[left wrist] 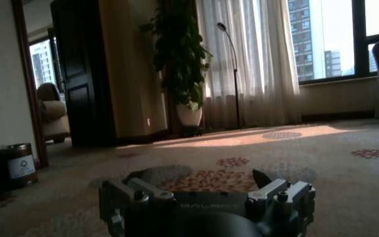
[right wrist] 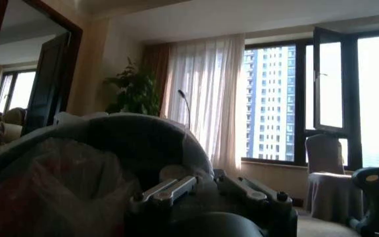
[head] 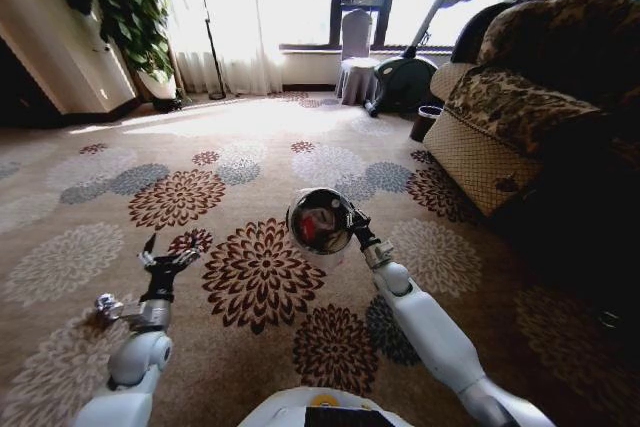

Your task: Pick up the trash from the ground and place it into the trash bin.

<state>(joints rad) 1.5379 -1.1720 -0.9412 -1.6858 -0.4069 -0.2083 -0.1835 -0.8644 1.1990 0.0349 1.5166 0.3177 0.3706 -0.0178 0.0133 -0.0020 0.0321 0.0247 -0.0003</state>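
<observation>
My right gripper (head: 354, 225) is shut on the rim of the trash bin (head: 318, 219) and holds it raised above the carpet, its round mouth tipped toward me. In the right wrist view the trash bin (right wrist: 130, 148) with its pale plastic liner (right wrist: 57, 182) bulks right before the gripper (right wrist: 206, 186). Something reddish shows through the liner, too blurred to name. Trash on the ground is out of view. My left gripper (head: 168, 255) hangs low over the carpet at the left, open and empty; the left wrist view shows its fingers (left wrist: 136, 181) spread apart.
A patterned sofa (head: 520, 97) stands along the right. A chair and an exercise machine (head: 405, 72) are by the far window, a potted plant (head: 125, 7) and floor lamp at the back left. A small cylindrical can (left wrist: 19, 165) sits beside a dark doorway. Flowered carpet (head: 250, 157) stretches ahead.
</observation>
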